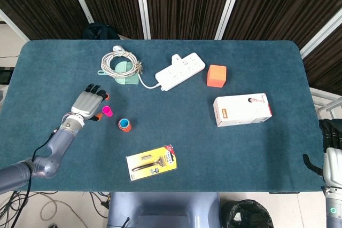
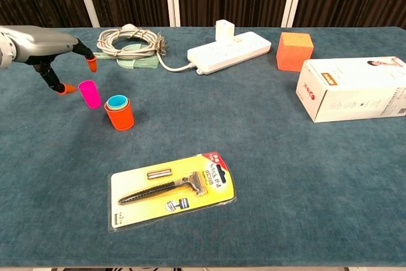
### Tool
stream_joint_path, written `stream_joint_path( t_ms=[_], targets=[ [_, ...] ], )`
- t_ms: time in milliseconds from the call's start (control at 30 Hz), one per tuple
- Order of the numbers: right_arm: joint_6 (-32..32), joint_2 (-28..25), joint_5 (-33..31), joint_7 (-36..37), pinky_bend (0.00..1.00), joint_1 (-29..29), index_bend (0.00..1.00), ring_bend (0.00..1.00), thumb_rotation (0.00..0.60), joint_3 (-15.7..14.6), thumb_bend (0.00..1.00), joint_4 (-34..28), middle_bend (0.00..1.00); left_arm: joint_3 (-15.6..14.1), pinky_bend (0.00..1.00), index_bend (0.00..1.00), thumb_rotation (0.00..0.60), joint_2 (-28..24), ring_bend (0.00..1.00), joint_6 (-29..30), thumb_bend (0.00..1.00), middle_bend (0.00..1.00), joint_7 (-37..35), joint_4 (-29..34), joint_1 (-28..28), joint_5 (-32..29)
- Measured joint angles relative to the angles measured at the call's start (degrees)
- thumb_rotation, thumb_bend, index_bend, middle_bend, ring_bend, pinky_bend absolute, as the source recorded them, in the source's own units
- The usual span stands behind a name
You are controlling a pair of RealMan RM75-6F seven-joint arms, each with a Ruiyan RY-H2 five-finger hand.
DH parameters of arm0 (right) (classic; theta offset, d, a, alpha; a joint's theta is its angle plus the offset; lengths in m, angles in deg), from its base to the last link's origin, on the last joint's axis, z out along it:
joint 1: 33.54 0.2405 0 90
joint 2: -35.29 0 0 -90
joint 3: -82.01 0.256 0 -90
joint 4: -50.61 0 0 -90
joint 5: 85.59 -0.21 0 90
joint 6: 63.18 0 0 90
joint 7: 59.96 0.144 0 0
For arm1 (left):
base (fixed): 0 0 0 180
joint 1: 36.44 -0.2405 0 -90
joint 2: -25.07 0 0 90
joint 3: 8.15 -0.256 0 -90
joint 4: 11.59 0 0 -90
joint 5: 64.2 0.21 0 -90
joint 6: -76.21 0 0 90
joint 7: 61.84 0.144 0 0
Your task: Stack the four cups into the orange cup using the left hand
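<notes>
An orange cup (image 2: 120,117) stands upright on the blue desk (image 2: 304,182), toward the robot's left side. A teal cup (image 2: 117,101) is already nested inside it, only its rim showing. Whether more cups sit beneath that rim cannot be told. Just beside it, further left and a little further back, a pink cup (image 2: 89,93) stands upright on its own, not touching the orange one.

The left hand (image 1: 88,103) hovers just left of the pink cup with its fingers spread apart and nothing in them; the orange-tipped fingertips (image 2: 91,63) are near the cup but clear of it. The right hand (image 1: 331,148) shows only at the far right edge of the head view, off the desk, and whether it is open or closed cannot be told.

The step in hand appears to be picking up the pink cup. To do it well, the left hand should close on the cup's upper wall from the side, lightly enough not to tip it, lift it clear of the orange rim, centre it above the teal opening, and lower it straight in.

Further out lie a packaged razor (image 2: 174,188) at the front, a coiled cable (image 2: 130,44), a white power strip (image 2: 231,47), an orange block (image 2: 294,51) and a white box (image 2: 355,88).
</notes>
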Motion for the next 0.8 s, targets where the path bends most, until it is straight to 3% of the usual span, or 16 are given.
stream_joint_path(
  t_ms=[400, 800],
  targets=[
    [0.1, 0.0, 0.2, -0.1, 0.04, 0.0, 0.09, 0.09, 0.6, 0.0, 0.34, -0.1, 0.04, -0.1, 0.0, 0.39, 0.6, 1.6, 0.0, -1.0, 0.31, 0.25, -0.4, -1.4, 0.4, 1.0],
    [0.0, 0.0, -0.1, 0.1, 0.04, 0.0, 0.09, 0.09, 0.6, 0.0, 0.34, 0.1, 0.04, 0.0, 0.0, 0.45, 0.6, 2.5, 0.0, -0.8, 0.33, 0.27, -0.4, -2.6, 0.3, 1.7]
  ],
)
